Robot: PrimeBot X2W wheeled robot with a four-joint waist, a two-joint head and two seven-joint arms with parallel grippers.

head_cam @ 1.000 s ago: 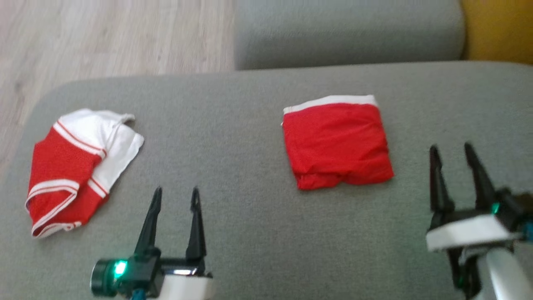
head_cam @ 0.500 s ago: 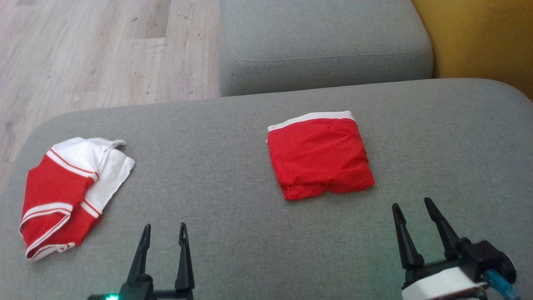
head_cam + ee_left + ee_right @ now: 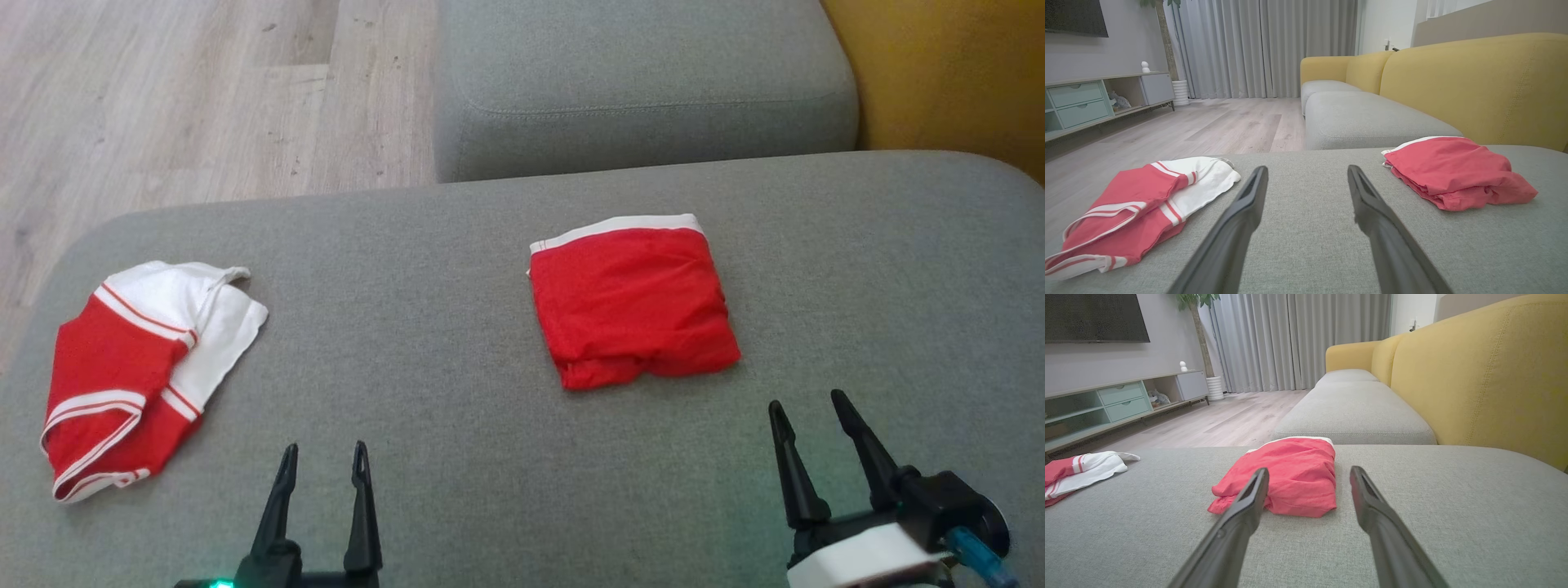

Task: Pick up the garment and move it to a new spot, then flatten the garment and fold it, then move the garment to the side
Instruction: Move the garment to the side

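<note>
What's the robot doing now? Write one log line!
left fingers: open, empty | right fingers: open, empty | folded red garment: on grey cushion, not held | red-and-white garment: lying at left

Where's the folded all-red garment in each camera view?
Head view: folded red garment right of centre on the grey cushion.
Left wrist view: garment at the right, mid-height.
Right wrist view: garment just left of centre.
Shared landmark: red-and-white garment, lying left of it in every view.

head: above, looking down at cushion point(image 3: 457, 269) | wrists: low, near, facing forward | shared: folded red garment point(image 3: 633, 306)
</note>
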